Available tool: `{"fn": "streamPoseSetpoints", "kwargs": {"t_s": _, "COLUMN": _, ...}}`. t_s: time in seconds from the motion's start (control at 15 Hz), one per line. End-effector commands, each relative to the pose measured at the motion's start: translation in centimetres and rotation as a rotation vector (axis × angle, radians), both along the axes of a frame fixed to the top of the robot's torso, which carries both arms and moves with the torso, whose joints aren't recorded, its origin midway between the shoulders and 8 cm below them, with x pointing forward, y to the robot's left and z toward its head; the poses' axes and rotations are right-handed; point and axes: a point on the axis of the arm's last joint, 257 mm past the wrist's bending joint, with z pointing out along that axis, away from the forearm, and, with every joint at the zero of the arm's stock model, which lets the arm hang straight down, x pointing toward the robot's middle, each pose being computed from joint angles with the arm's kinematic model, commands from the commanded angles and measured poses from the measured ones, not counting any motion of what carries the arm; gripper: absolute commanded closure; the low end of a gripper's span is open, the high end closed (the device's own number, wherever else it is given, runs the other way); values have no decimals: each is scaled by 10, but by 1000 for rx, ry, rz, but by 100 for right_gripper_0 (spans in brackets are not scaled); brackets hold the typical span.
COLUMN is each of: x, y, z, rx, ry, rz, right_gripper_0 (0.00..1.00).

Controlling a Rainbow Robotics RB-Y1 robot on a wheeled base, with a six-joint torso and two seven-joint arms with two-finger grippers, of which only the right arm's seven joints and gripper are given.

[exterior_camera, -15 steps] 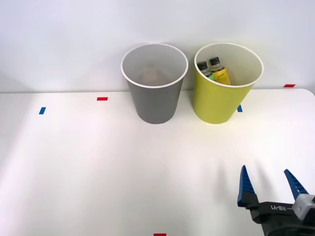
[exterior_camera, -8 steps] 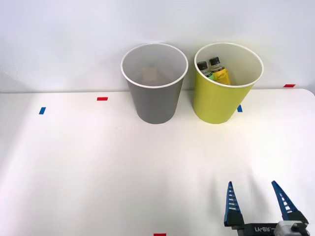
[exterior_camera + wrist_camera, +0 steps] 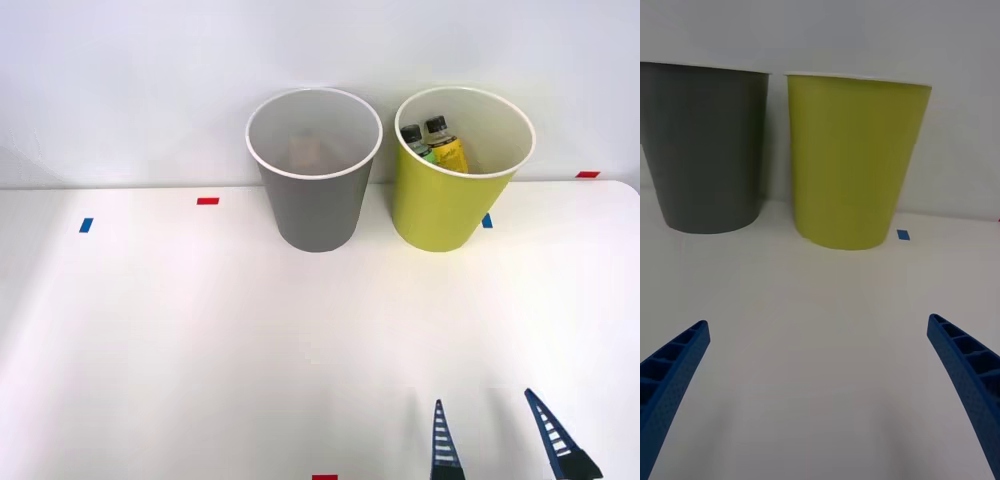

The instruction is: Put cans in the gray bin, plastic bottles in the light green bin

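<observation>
Withdrawn toward the table's (image 3: 150, 330) near edge, the right gripper (image 3: 497, 436) hangs spread wide, holding nothing.

Two bins (image 3: 314, 170), two black-capped plastic bottles (image 3: 445, 148), two blue fingers (image 3: 443, 450), five tape marks (image 3: 207, 201) on the table.

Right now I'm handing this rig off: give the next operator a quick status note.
Right gripper: open, holding nothing, low over the near table edge, well short of the bins.
Light green bin: at the table's far edge, both plastic bottles standing inside.
Gray bin: just to its left, close but apart; something pale lies inside, too faint to identify.
Done: bottles binned.
Left: nothing loose on the table; check the gray bin's contents.
</observation>
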Motion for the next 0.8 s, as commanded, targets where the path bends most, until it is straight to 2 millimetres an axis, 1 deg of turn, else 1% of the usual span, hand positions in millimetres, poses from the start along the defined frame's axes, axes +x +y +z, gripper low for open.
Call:
{"fn": "streamPoseSetpoints", "kwargs": {"t_s": 0.07, "x": -7, "y": -2, "z": -6, "rx": -18, "ry": 20, "rz": -6, "right_gripper_0": 0}}
{"fn": "streamPoseSetpoints", "kwargs": {"t_s": 0.13, "x": -10, "y": -1, "z": -7, "rx": -15, "ry": 27, "rz": -8, "right_gripper_0": 0}}
{"fn": "streamPoseSetpoints", "kwargs": {"t_s": 0.2, "x": -14, "y": -3, "z": -14, "rx": -9, "ry": 41, "rz": -19, "right_gripper_0": 0}}
{"fn": "streamPoseSetpoints", "kwargs": {"t_s": 0.4, "x": -27, "y": -10, "z": -28, "rx": 3, "ry": 11, "rz": -47, "right_gripper_0": 0}}
{"fn": "streamPoseSetpoints", "kwargs": {"t_s": 0.6, "x": -34, "y": -17, "z": -29, "rx": 10, "ry": 15, "rz": -70, "right_gripper_0": 0}}
{"fn": "streamPoseSetpoints", "kwargs": {"t_s": 0.8, "x": -33, "y": -18, "z": -29, "rx": 8, "ry": 15, "rz": -74, "right_gripper_0": 0}}
